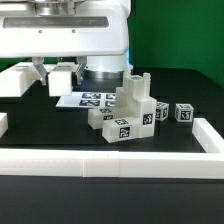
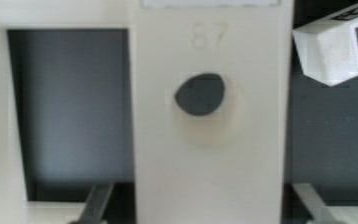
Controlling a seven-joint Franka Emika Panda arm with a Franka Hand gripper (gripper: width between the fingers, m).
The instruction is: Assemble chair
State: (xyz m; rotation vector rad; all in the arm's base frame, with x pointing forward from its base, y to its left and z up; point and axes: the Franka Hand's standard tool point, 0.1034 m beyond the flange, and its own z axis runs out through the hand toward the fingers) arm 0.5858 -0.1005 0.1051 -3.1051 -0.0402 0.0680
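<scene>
The chair slab (image 2: pixel 202 160) looks like smooth, matt white plastic; the bench (image 1: pixel 40 125) seems matt black.

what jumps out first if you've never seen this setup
The half-built white chair stands in the middle, by the marker board, below the big white arm. In the wrist view a white bar with a dark round hole fills the picture, the claw shut on it.

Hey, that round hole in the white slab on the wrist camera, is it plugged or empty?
Empty: the hole in the white slab shows only dark inside, with no peg in it.
</scene>
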